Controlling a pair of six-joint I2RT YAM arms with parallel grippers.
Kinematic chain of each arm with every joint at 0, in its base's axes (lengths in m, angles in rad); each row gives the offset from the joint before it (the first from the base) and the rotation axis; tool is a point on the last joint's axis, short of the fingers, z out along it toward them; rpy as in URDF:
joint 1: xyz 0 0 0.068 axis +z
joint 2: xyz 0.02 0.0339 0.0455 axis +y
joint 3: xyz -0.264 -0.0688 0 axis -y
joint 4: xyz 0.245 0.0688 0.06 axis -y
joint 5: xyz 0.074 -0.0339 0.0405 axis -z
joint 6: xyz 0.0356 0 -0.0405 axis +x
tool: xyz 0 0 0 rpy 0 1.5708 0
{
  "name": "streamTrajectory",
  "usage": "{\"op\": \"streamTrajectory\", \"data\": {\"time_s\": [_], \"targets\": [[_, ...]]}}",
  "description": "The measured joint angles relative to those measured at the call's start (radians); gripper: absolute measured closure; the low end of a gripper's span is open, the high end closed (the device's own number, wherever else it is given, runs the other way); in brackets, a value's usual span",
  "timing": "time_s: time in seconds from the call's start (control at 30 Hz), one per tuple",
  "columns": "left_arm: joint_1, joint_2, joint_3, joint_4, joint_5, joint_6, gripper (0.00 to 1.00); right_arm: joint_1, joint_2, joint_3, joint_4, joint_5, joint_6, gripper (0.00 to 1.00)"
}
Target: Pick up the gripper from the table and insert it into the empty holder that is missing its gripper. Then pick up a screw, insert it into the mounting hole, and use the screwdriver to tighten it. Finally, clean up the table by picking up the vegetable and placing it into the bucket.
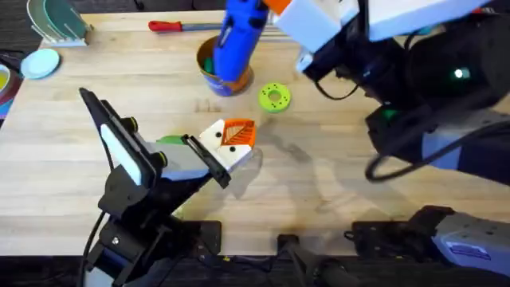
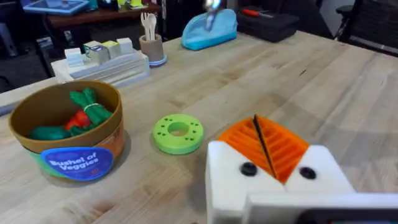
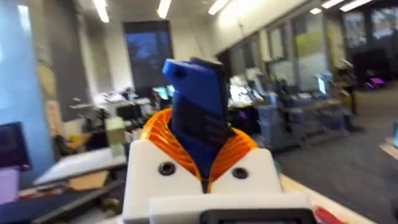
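Observation:
My right gripper hangs high at the table's back, shut on the blue screwdriver. The screwdriver's body sits between the orange pads, and its lower end is over the bucket. The bucket holds green and red toy vegetables. My left gripper is low over the table's middle, its orange pads pressed together with nothing seen between them. A green sliver lies by the left wrist; I cannot tell whether it is the vegetable. The loose gripper, holder and screw are out of view.
A green round disc with holes lies right of the bucket. A red-handled tool rests along the back edge. A pale cup of utensils, white blocks and a blue holder stand behind. A light-blue dish sits far left.

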Motion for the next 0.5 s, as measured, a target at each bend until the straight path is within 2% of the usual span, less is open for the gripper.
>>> {"op": "streamTrajectory", "data": {"time_s": [0.1, 0.27, 0.37, 0.5], "targets": [[0.0, 0.0, 0.0, 0.0, 0.0, 0.0, 0.985, -0.053, 0.0, 0.0, -0.108, 0.011, -0.062, 0.982], [0.0, 0.0, 0.0, 0.0, 0.0, 0.0, 0.985, -0.154, 0.0, 0.0, -0.401, 0.056, -0.373, 0.982], [0.0, 0.0, 0.0, 0.0, 0.0, 0.0, 0.985, -0.21, 0.0, 0.0, -0.549, 0.17, -0.592, 0.982], [0.0, 0.0, 0.0, 0.0, 0.0, 0.0, 0.985, -0.262, 0.006, 0.0, -0.65, 0.42, -0.891, 0.982]]}}
